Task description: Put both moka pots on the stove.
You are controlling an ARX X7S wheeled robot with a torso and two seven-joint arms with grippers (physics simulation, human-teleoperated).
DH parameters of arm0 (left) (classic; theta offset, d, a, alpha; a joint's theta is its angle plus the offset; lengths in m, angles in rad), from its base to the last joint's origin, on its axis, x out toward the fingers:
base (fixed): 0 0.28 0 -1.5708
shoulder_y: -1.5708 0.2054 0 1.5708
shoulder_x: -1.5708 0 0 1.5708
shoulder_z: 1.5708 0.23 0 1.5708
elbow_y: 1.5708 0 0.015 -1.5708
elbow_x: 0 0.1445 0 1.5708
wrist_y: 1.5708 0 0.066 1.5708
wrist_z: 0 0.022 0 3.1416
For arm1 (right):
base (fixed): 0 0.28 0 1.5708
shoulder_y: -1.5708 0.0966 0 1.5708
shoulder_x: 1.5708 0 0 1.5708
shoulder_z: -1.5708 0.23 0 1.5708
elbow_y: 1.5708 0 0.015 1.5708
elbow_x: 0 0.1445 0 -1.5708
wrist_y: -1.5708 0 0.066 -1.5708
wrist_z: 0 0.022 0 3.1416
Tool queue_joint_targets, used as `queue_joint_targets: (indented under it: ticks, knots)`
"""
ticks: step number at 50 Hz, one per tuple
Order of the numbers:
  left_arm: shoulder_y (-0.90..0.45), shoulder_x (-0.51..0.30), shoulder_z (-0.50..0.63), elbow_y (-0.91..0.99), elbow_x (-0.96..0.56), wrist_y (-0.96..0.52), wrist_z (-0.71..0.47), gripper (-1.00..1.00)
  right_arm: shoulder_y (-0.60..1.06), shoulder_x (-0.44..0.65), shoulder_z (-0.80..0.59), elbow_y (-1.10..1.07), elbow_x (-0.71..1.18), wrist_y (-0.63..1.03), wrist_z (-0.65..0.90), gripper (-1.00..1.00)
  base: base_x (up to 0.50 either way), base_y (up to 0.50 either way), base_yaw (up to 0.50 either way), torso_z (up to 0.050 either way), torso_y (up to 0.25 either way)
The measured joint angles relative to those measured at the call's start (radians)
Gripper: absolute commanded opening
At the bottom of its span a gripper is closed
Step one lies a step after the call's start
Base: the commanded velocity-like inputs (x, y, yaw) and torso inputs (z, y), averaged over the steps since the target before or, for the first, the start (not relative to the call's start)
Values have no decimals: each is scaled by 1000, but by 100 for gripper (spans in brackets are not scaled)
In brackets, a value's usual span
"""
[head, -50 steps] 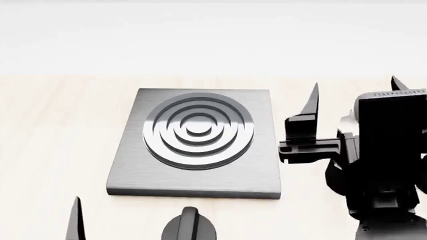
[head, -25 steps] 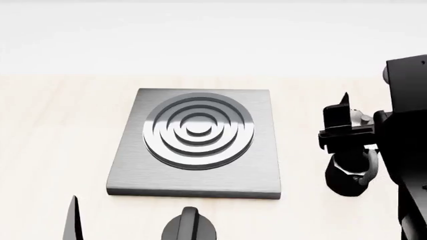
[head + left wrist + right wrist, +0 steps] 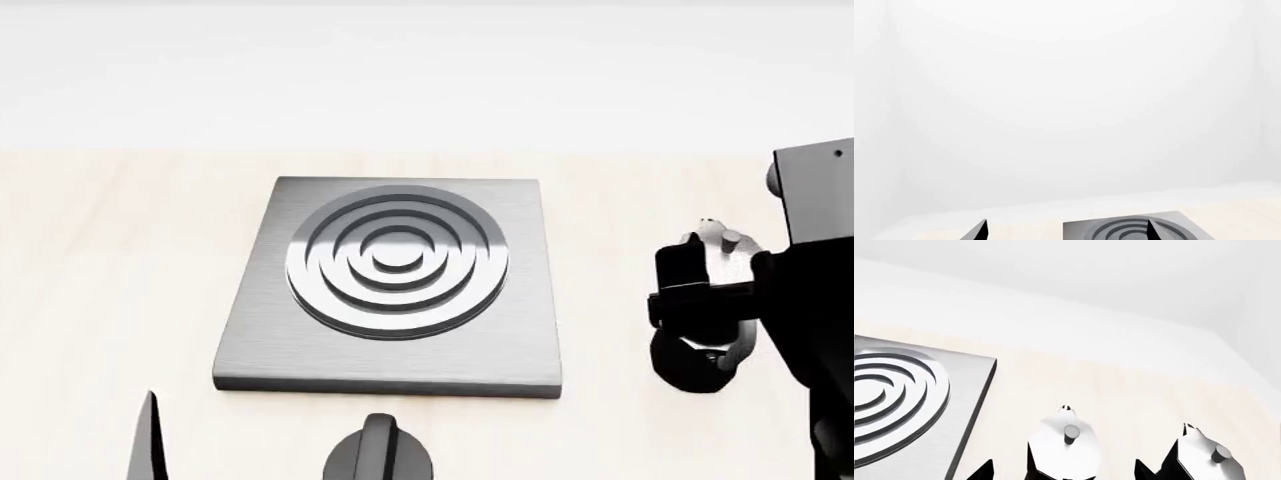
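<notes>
Right hand (image 3: pixel 1062 471) astride moka pot (image 3: pixel 1064 445)

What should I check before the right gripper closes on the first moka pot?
1. The right gripper is open: ok.
2. The first moka pot sits between its fingertips: ok, in the right wrist view.
3. The gripper is low enough on that pot: cannot tell.
4. The second moka pot stands apart from the first: ok.
5. The stove top is bare: ok.
6. The left gripper is open, holding nothing: ok.
</notes>
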Motion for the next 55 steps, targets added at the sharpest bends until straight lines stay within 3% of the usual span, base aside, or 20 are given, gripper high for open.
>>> queue_joint_targets:
  ticks: [55]
  knots:
    - [-9, -15, 27, -5, -8, 0, -19, 100, -74, -17, -34, 210, -30, -146, -25, 100, 0, 0, 0, 0, 0]
